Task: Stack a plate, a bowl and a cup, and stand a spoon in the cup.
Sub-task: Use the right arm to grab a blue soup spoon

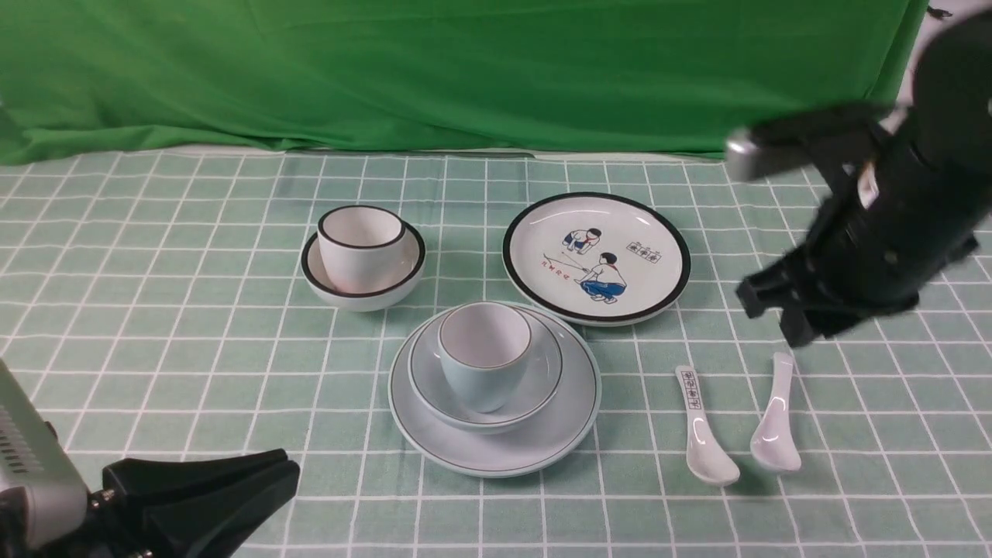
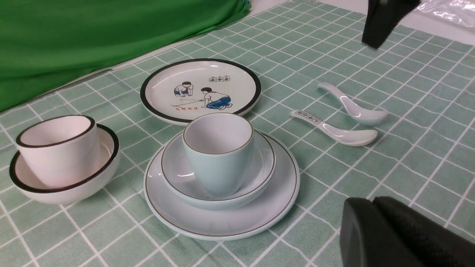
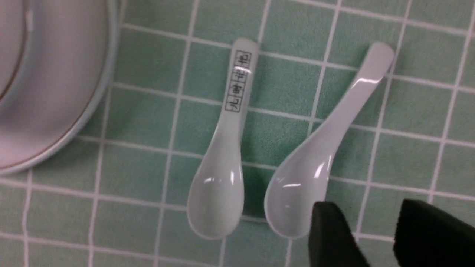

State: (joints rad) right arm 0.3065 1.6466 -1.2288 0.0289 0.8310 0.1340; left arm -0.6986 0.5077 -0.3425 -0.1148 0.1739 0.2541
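Toward bench's right edge | spoon pickup pending | right jaws gaped empty, left jaws shut | next: likely straddle handle

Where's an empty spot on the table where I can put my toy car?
Big bare patch: the tablecloth left of the black-rimmed bowl, back to the green curtain. Another between the plate and the left claw. Crowded: around the cartoon plate, and the plain spoon and printed spoon by the right claw.
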